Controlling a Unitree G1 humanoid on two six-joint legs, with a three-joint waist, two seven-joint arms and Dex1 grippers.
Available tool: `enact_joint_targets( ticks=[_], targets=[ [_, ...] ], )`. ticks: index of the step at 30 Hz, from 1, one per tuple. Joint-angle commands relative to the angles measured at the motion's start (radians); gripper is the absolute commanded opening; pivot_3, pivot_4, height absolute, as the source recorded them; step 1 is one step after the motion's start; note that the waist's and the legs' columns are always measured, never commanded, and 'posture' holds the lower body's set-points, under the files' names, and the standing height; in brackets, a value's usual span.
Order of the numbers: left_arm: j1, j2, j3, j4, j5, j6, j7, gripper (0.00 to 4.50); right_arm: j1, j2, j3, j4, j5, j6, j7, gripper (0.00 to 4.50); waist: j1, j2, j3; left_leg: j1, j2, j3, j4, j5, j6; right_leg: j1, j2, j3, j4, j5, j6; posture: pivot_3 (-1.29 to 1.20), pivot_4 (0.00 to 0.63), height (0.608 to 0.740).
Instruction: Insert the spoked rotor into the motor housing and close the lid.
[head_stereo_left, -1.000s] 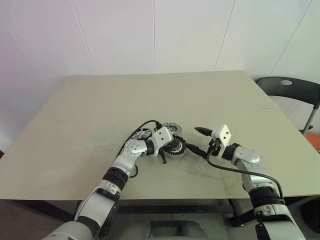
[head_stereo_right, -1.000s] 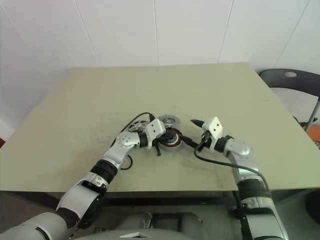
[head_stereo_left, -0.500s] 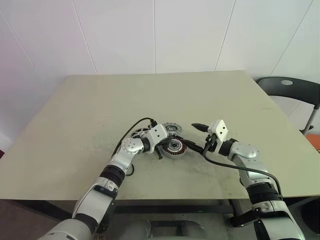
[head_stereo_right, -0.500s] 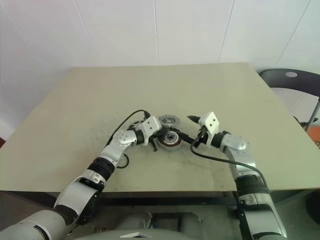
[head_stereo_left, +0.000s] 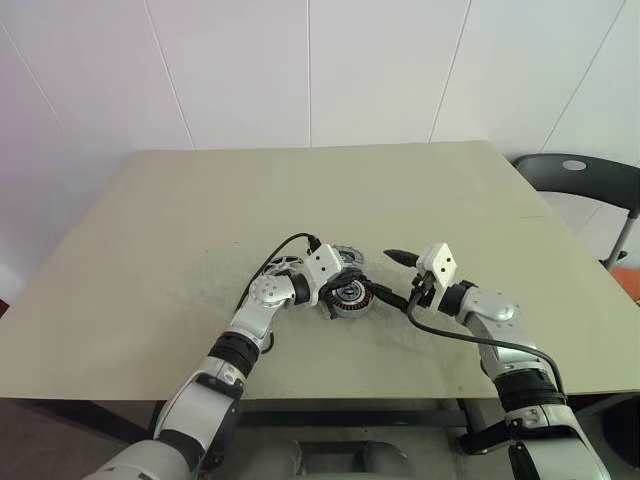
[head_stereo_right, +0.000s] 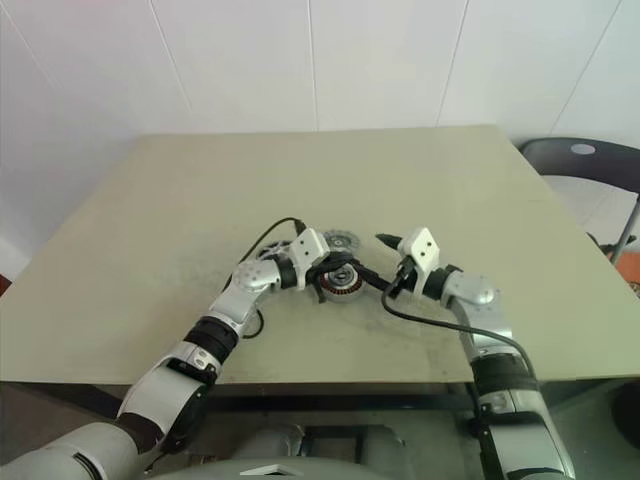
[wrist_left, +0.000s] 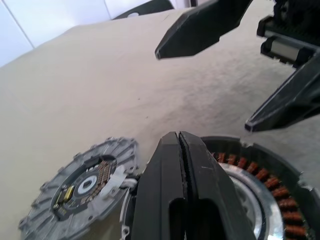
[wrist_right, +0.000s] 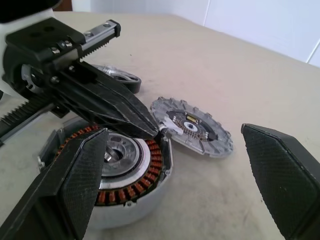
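A pale olive bench stands against a white panelled wall, with a dark chair past its far right corner. Two robot arms reach in over the near edge and meet near the middle of the bench, somewhat closer to the near edge.

The motor housing, a round shell with a ring of copper windings around a silver hub, lies flat on the bench between the two arms. The left end effector has its two black fingers pressed together with nothing between them; their tip sits low over the housing's far rim, at the side nearest the lid. That lid, a grey toothed disc with a dark centre, lies flat on the bench just beyond the housing, toward the far edge, its rim close to the housing's; whether they touch cannot be told.

The spoked rotor, a shiny wheel with a dark rim, lies on the bench behind the left arm's fingers, partly hidden by them.

The right end effector has its fingers spread wide apart, holding nothing. One finger points at the housing's right side and the other stands clear, farther back.
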Motion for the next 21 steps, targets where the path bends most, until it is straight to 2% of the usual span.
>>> enact_joint_targets(
  ticks=[1,5,10,14,17,21],
  targets=[
    [0.035,0.024,-0.041,-0.069,-0.005,0.097,-0.092,0.06,-0.019,0.003,-0.011,0.017,-0.002,-0.036,-0.002,4.5,-0.001,0.0,0.0,0.0,0.0,0.0,0.0,0.0,0.0,0.0,0.0,0.0,0.0,0.0,0.0,0.0,0.0,0.74],
    [0.036,0.047,-0.051,-0.055,0.046,0.14,-0.032,0.06,-0.027,0.008,-0.011,0.025,-0.005,-0.043,-0.003,4.5,0.001,0.0,-0.001,0.001,0.0,0.0,0.0,0.0,0.0,0.001,0.0,0.0,0.001,0.0,0.0,0.0,0.0,0.74],
    [0.023,0.037,-0.022,-0.069,0.024,0.108,0.016,0.06,-0.024,0.01,-0.013,0.025,-0.006,-0.048,-0.008,4.5,0.001,0.0,-0.001,0.003,0.0,0.0,0.002,0.0,0.0,0.004,0.0,0.0,0.001,0.0,0.0,0.0,0.0,0.74],
    [-0.027,-0.012,0.098,-0.066,-0.065,0.026,0.131,0.06,-0.022,0.012,-0.01,0.024,-0.006,-0.049,-0.009,4.5,0.002,0.0,-0.001,0.001,0.0,0.0,0.001,0.0,0.0,0.001,0.0,0.0,0.001,0.0,0.0,0.0,0.0,0.74],
    [-0.039,-0.043,0.189,-0.116,-0.181,0.051,0.126,0.06,-0.02,0.013,-0.009,0.026,-0.005,-0.049,-0.007,4.5,0.002,-0.001,-0.001,-0.001,0.0,0.0,0.0,0.0,0.0,-0.001,0.0,0.0,0.001,0.0,0.0,0.0,0.0,0.74],
    [0.013,-0.02,0.223,-0.217,-0.235,0.127,0.112,0.06,-0.017,0.01,-0.014,0.014,0.01,-0.037,0.009,4.5,-0.002,0.0,-0.001,-0.001,0.0,0.001,-0.001,0.0,0.0,-0.001,0.0,0.001,0.0,0.0,0.0,0.0,0.0,0.74]
  ],
)
